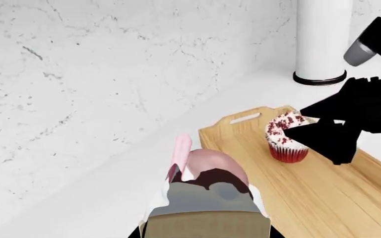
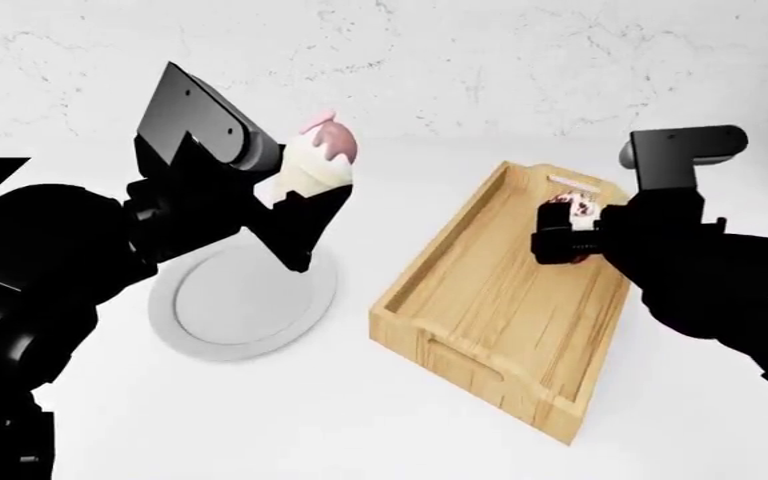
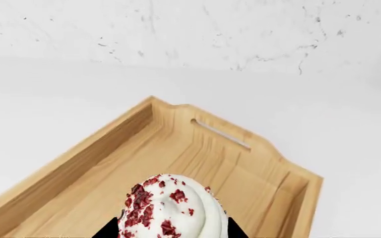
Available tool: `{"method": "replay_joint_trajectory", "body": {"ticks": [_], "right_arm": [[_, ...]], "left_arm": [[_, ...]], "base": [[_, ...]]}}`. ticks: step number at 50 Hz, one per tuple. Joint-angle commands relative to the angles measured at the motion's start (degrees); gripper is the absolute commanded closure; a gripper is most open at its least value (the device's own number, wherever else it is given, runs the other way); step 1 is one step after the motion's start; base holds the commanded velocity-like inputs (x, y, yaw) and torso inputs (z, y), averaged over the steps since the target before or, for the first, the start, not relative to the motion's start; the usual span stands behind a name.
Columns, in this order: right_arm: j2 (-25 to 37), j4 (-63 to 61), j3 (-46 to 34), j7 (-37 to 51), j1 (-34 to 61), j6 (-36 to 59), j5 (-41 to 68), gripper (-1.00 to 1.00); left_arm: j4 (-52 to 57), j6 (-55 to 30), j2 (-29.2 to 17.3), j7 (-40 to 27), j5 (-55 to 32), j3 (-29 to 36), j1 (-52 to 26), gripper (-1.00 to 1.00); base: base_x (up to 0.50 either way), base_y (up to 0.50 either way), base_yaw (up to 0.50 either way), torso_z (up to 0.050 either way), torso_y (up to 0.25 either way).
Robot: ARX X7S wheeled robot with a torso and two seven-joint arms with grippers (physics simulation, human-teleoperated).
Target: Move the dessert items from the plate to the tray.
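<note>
We count two desserts, one tray (image 2: pixel 491 300) and one plate (image 2: pixel 231 305). Our left claw (image 2: pixel 307 200) grips the cone pastry (image 2: pixel 320 160); our right claw (image 2: pixel 574 238) grips the cupcake (image 2: pixel 571 212) over the tray's far end, its wrapper half hidden.

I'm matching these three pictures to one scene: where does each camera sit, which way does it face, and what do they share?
Head view: from the robot's head, looking forward and down on the tray and plate; both arms show.
Left wrist view: by the left gripper, looking past its held cone pastry toward the tray; the right gripper shows.
Right wrist view: by the right gripper, looking over its held cupcake along the tray.
Shared: all three show the tray and cupcake.
</note>
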Motion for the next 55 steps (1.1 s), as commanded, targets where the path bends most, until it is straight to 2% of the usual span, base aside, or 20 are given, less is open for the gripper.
{"method": "replay_joint_trajectory", "body": {"ticks": [1, 7, 8, 20, 28, 39, 43, 48, 51, 55], "right_arm": [[-0.77, 2.38, -0.93, -1.87, 1.12, 0.21, -2.09, 1.0], [-1.23, 3.53, -0.96, -1.75, 1.17, 0.03, -2.24, 1.0], [-1.25, 3.64, -0.98, -1.72, 1.19, 0.05, -2.27, -1.0], [-1.3, 3.38, -0.02, -1.11, 0.86, -1.17, -2.07, -1.0], [1.07, -5.98, 3.94, -2.3, 0.14, -8.8, -3.06, -1.0], [5.76, -19.71, 10.74, 3.31, 2.05, -7.73, 4.88, -1.0], [9.18, -26.53, 15.11, 7.33, 1.88, -7.01, 11.21, -1.0], [12.29, -33.14, 20.13, 9.94, -3.86, -9.23, 17.27, -1.0], [13.09, -35.08, 22.22, 9.69, -7.27, -10.96, 18.58, -1.0], [13.93, -37.11, 24.65, 9.14, -9.36, -12.62, 20.38, -1.0]], "left_arm": [[-0.15, -0.17, -0.05, -0.62, -0.72, -0.26, -0.22, 1.0], [-0.47, -0.01, -0.07, -0.65, -0.78, -0.23, -0.34, 1.0], [-0.55, 0.06, -0.09, -0.63, -0.78, -0.21, -0.34, 1.0], [-1.18, 0.42, -0.13, -0.69, -0.84, -0.05, -0.6, 1.0], [-1.83, 0.72, 0.03, -0.82, -0.74, 0.26, -0.79, 1.0], [0.19, -0.81, 1.05, -2.29, -1.69, 0.05, -0.16, 1.0], [5.22, -9.0, 4.74, -6.02, -6.03, -3.68, -2.74, 1.0], [5.93, -18.19, 12.54, -11.55, -9.76, -8.14, -9.63, 1.0], [4.57, -20.36, 15.99, -14.13, -9.6, -7.78, -12.22, 1.0], [-0.47, -19.08, 19.1, -16.53, -7.13, -4.53, -14.01, 1.0]], "base": [[0.0, 0.0, 0.0, 0.0, 0.0], [0.0, 0.0, 0.0, 0.0, 0.0], [0.0, 0.0, 0.0, 0.0, 0.0], [0.0, 0.0, 0.0, 0.0, 0.0], [0.0, 0.0, 0.0, 0.0, 0.001], [0.0, 0.0, 0.0, 0.0, 0.0], [0.0, 0.0, 0.0, 0.0, 0.0], [0.0, 0.0, 0.0, 0.0, 0.0], [0.0, 0.0, 0.0, 0.0, 0.0], [0.0, 0.0, 0.0, 0.0, 0.0]]}}
